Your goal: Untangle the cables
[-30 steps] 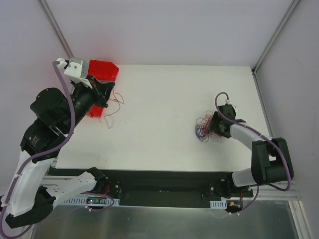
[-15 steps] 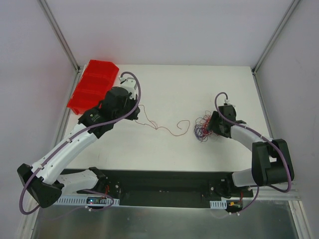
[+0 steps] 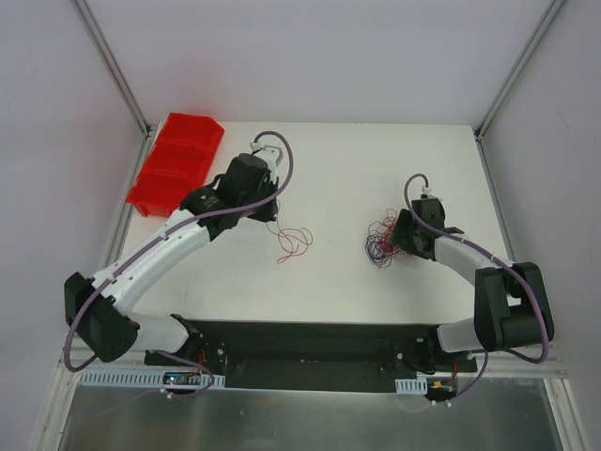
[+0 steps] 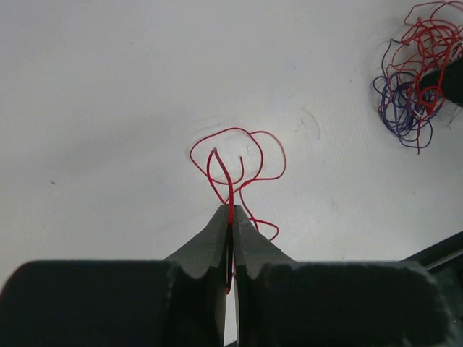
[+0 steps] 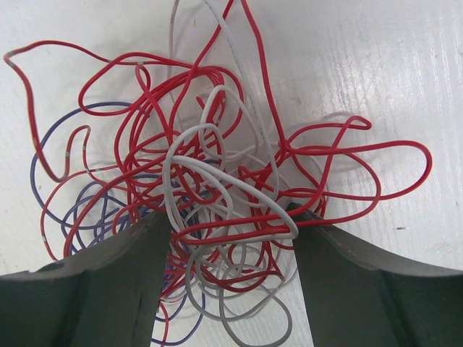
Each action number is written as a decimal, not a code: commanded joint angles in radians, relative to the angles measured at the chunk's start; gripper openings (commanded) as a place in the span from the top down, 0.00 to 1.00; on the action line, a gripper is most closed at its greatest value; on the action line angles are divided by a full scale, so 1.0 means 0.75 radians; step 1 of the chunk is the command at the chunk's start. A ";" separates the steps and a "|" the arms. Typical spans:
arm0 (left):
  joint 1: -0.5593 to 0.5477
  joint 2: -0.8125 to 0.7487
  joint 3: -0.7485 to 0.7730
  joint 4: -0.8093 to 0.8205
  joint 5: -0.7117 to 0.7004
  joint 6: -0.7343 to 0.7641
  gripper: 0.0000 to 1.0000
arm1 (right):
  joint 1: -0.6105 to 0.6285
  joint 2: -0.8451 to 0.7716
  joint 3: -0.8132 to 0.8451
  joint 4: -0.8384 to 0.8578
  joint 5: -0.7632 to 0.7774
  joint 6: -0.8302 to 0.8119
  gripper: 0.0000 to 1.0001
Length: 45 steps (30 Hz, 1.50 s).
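A tangle of thin red, purple and pale grey cables [image 3: 380, 241] lies on the white table [image 3: 357, 169] at the right. My right gripper [image 3: 398, 235] is low over it. In the right wrist view it is open [image 5: 231, 225], with a finger on each side of the tangle [image 5: 217, 195]. My left gripper [image 3: 272, 210] is shut on one separate red cable [image 3: 293, 242], which curls in loops on the table. The left wrist view shows the closed tips [image 4: 231, 211] pinching that red cable [image 4: 246, 155], with the tangle [image 4: 412, 87] far off at the top right.
A red bin [image 3: 177, 162] stands at the table's back left corner. Metal frame posts rise at both back corners. The table's dark front edge [image 3: 310, 329] runs in front of the arm bases.
My left arm swung from the red bin to the table's middle. Half a second ago a red cable stretched from it towards the tangle. Now that cable lies coiled apart. The right arm has not moved.
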 commanded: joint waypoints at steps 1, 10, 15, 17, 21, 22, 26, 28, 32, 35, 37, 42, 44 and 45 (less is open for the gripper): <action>0.006 0.208 0.094 0.002 0.089 0.058 0.97 | -0.002 0.022 -0.008 -0.029 -0.054 -0.002 0.31; 0.008 0.566 0.219 0.002 0.163 0.121 0.88 | -0.002 0.018 -0.023 -0.011 -0.075 -0.008 0.31; 0.008 0.601 0.219 0.010 0.210 0.132 0.62 | -0.002 0.030 -0.011 -0.017 -0.087 -0.015 0.31; 0.008 0.569 0.187 0.013 0.202 0.138 0.50 | 0.000 0.028 -0.015 -0.017 -0.091 -0.017 0.31; 0.008 0.436 0.074 0.011 0.072 0.028 0.07 | -0.002 0.028 -0.017 -0.013 -0.097 -0.017 0.31; 0.008 0.397 0.043 -0.004 0.031 -0.048 0.01 | 0.000 0.032 -0.013 -0.013 -0.097 -0.017 0.31; 0.010 0.299 -0.053 -0.073 0.012 -0.469 0.01 | 0.002 0.044 -0.004 -0.015 -0.103 -0.017 0.31; 0.019 0.266 -0.088 -0.153 -0.031 -0.700 0.01 | 0.004 0.053 0.006 -0.023 -0.099 -0.017 0.31; 0.074 0.258 -0.137 -0.227 0.018 -1.076 0.01 | 0.006 0.061 0.008 -0.029 -0.111 -0.019 0.32; 0.119 0.327 -0.139 -0.267 0.102 -1.232 0.01 | 0.008 0.044 -0.006 -0.019 -0.105 -0.019 0.32; 0.141 0.398 -0.114 -0.300 0.142 -1.302 0.01 | 0.010 0.036 -0.010 -0.015 -0.103 -0.019 0.32; 0.147 0.568 0.014 -0.319 0.135 -1.351 0.19 | 0.010 0.051 0.000 -0.021 -0.107 -0.019 0.32; 0.147 0.636 0.051 -0.329 0.139 -1.390 0.25 | 0.008 0.053 0.002 -0.021 -0.111 -0.019 0.32; 0.147 0.668 0.076 -0.339 0.129 -1.404 0.25 | 0.008 0.055 0.000 -0.021 -0.111 -0.019 0.32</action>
